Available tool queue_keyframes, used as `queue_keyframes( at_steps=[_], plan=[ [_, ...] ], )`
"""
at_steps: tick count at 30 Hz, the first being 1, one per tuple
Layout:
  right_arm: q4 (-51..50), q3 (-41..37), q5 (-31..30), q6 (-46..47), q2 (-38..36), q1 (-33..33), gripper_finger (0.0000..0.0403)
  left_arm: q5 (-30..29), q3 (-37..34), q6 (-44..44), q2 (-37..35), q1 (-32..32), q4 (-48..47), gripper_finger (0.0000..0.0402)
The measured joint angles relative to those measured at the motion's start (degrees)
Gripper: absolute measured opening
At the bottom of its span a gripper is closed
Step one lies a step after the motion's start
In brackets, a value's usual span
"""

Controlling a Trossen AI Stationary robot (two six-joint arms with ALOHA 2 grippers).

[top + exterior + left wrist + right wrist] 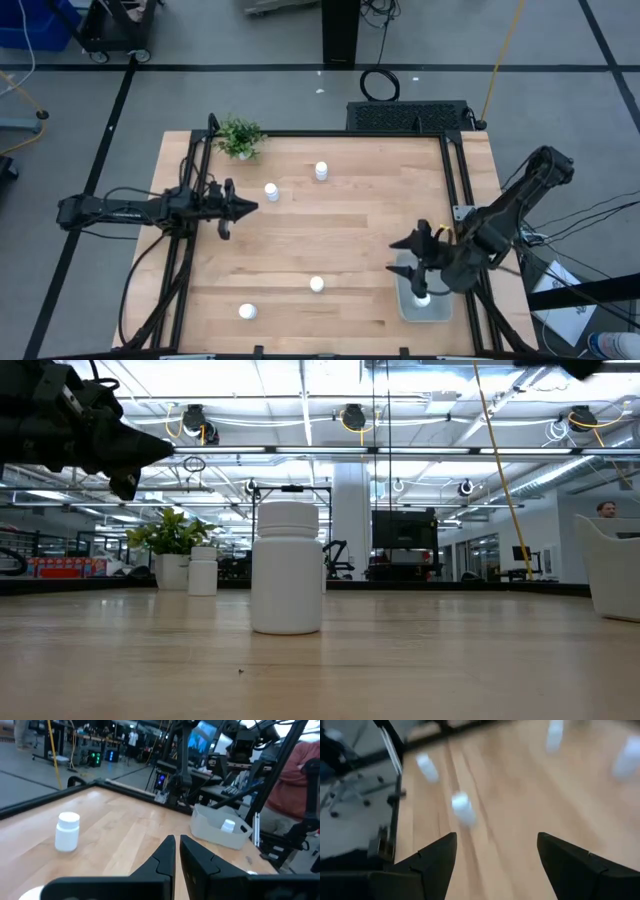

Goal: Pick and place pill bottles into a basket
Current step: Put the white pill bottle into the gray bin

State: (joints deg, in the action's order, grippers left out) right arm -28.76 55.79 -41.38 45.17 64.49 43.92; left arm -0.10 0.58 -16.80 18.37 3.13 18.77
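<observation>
One pill bottle [422, 299] is seen standing in the basket [408, 310] at the worktop's [350, 220] near right corner. Four more bottles are stood upright and well apart on the wood.

The right claw [418, 262] is held partly open just above the basket. The left claw [240, 207] is almost closed and empty, near one bottle [271, 191].

The bottles are judged light, hard and smooth. They are best pinched round the middle. Plenty of open room is left, but the rail [455, 170] is close beside the basket.
</observation>
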Motion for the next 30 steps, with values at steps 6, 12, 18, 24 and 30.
queue_keyframes(
  at_steps=[6, 12, 18, 24, 30],
  plan=[
    [9.9, 0.0, -3.8, -19.1, -0.2, -3.0, 0.0259, 0.0, 0.0, 0.1, 0.0, 0.0, 4.8, 0.0031],
    [20.8, -2.5, -3.0, -30.1, -0.2, -6.9, 0.02, -2.8, 0.0, 0.1, 0.0, 0.0, 5.6, 0.0031],
    [33.9, -9.7, 3.7, -35.6, -0.2, -9.7, 0.0068, -6.6, 0.0, 0.6, 0.0, 0.0, 5.5, 0.0031],
    [40.3, -12.0, 5.7, -40.1, -0.2, -11.4, 0.0011, -9.3, 0.0, 1.9, 0.0, 1.9, 5.4, 0.0056],
    [41.3, -12.0, 5.5, -40.5, -0.2, -11.7, 0.0005, -10.8, 0.0, 0.1, 0.1, 5.9, 5.3, 0.0146]
  ],
)
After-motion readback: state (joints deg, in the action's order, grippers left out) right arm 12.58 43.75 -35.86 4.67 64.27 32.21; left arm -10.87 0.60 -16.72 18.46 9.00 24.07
